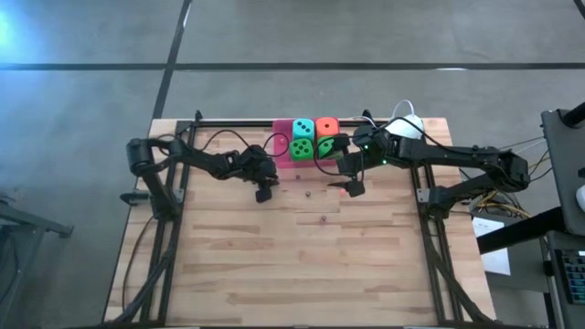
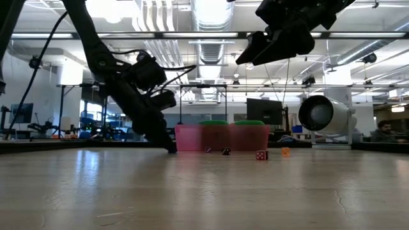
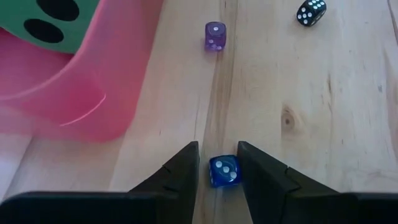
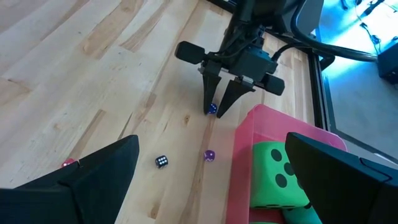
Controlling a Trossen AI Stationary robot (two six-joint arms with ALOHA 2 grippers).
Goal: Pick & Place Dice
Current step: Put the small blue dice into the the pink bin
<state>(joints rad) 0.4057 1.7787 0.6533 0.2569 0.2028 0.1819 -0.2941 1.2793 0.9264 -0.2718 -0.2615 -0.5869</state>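
Observation:
Two green [image 1: 302, 147], one teal [image 1: 303, 128] and one orange [image 1: 327, 127] large soft dice sit in a pink tray [image 1: 281, 151] at the table's far edge. Small hard dice lie on the wood in front of it. My left gripper [image 3: 222, 168] is down at the table, beside the tray's near left corner, part open around a small blue die [image 3: 224, 171]. My right gripper [image 4: 211, 180] hangs wide open above the table by the tray's near right corner, with nothing between its fingers. My left gripper has the small blue die between its two fingertips, not yet pinched. The fingers [image 4: 208, 93] slant down from the table's left side. The die sits with its two-pip face toward the wrist camera and appears to rest on the tabletop.
A purple die [image 3: 215, 35] and a black die [image 3: 311, 11] lie just past the blue one. A red die [image 2: 261, 154] and a small orange die [image 2: 285, 152] lie farther right. A white roll [image 2: 326, 115] stands at the far right. The near half of the table [image 1: 311, 265] is bare wood.

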